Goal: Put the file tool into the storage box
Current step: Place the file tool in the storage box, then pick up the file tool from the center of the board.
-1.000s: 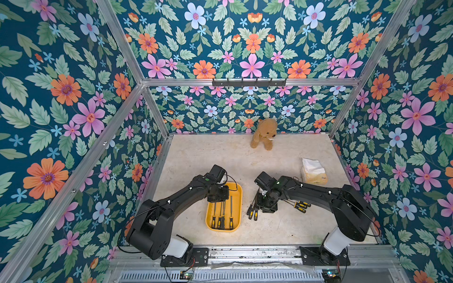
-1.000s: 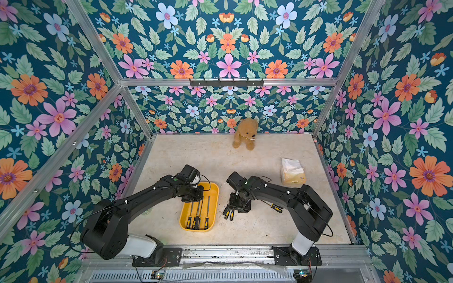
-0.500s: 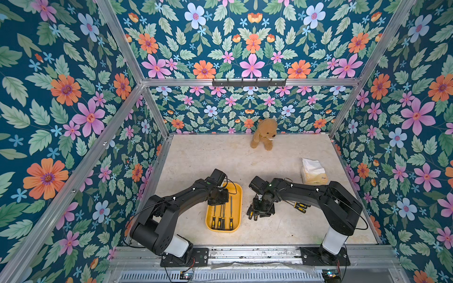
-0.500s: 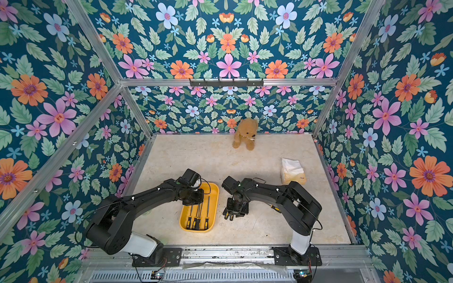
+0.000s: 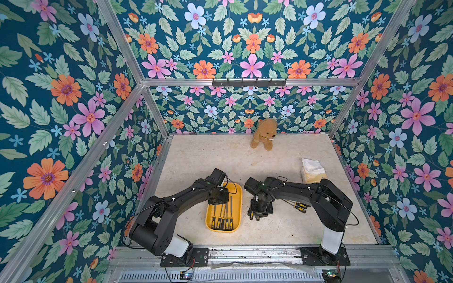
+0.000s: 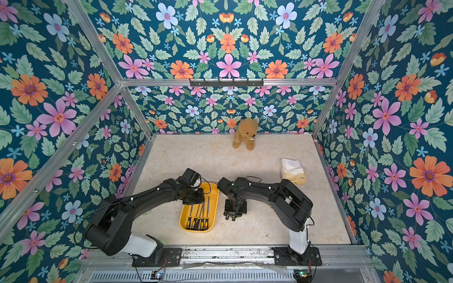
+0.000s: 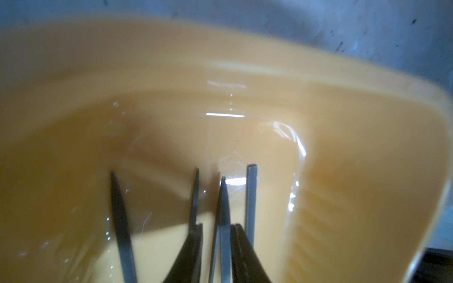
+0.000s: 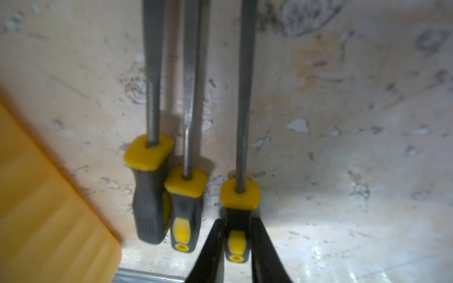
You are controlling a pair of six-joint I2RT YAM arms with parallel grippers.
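Beside the storage box (image 5: 237, 196), right gripper (image 8: 236, 224) newly tight on file tool (image 8: 242, 122); left gripper (image 7: 218, 225) newly apart.

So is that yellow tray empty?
No: the storage box holds several files, lying side by side, as both top views show.

Storage box (image 5: 237, 208) shown in plain yellow; file tool (image 8: 236, 241) handle seen in blk w/ yellow. Walls (image 5: 73, 98) covered in teal floral print, table (image 5: 208, 159) in marbled beige.
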